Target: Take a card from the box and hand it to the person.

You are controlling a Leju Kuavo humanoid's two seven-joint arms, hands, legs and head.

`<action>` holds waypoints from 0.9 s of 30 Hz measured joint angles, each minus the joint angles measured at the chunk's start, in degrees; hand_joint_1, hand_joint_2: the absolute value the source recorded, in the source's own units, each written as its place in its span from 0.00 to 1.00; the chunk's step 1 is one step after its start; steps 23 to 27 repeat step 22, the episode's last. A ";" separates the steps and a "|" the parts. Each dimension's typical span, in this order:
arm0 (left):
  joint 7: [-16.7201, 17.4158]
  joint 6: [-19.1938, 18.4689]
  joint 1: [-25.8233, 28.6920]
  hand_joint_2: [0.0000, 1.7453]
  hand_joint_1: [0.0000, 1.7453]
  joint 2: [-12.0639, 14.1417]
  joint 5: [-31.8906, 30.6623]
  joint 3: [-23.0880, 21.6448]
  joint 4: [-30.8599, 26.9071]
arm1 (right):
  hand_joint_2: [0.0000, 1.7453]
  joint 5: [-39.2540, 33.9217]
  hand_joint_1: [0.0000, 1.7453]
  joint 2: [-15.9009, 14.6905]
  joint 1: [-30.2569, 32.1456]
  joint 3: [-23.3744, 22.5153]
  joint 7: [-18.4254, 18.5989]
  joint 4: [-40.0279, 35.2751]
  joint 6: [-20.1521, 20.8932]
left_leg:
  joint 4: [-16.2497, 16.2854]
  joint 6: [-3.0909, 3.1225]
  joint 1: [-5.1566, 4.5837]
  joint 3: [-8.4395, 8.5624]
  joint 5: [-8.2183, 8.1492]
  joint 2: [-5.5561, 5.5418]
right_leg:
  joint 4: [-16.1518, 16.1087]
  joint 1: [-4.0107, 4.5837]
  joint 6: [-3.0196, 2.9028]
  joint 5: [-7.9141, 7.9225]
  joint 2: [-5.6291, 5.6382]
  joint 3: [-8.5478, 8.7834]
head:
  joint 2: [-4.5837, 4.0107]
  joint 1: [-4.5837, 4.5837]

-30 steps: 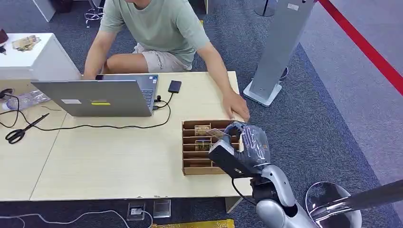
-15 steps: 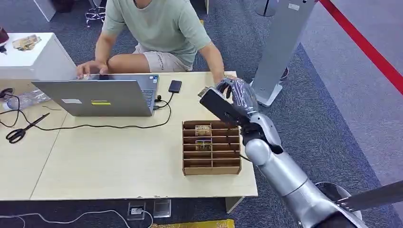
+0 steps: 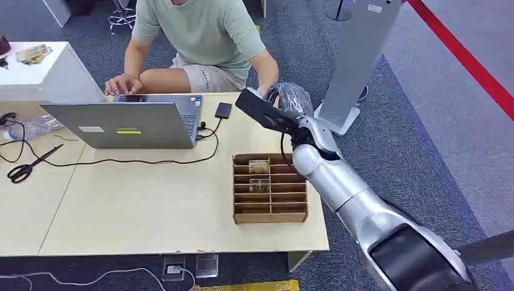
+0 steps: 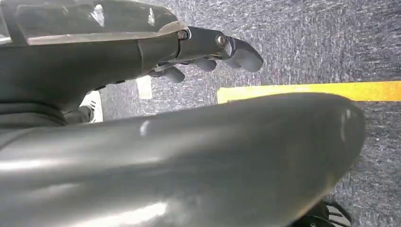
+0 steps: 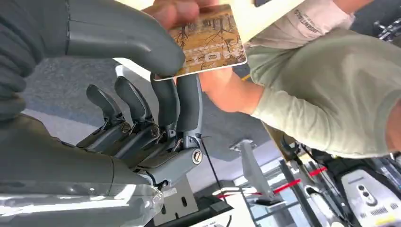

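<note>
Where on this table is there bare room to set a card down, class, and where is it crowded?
Free: the broad tabletop between the laptop, its cable and the card box. Crowded: the far corner by the phone, where the right robot hand holds the card at the person's fingers.

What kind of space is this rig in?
Probably an office or lab demo area: a light wooden desk with an open laptop and its cables, grey carpet with a red barrier belt above it, and a person seated at the desk.

Three cards (image 5: pixel 210 40) (perhaps), one box (image 3: pixel 270 188).
</note>
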 joint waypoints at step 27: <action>-0.42 -0.37 0.28 0.00 0.00 0.07 2.86 -0.04 0.00 | 1.00 -10.82 0.00 1.60 -0.09 1.40 -1.48 2.86 -3.15 | 0.03 0.00 0.00 0.07 0.00 0.02 | -0.01 0.00 0.00 0.00 0.04 -0.01 | 0.00 0.07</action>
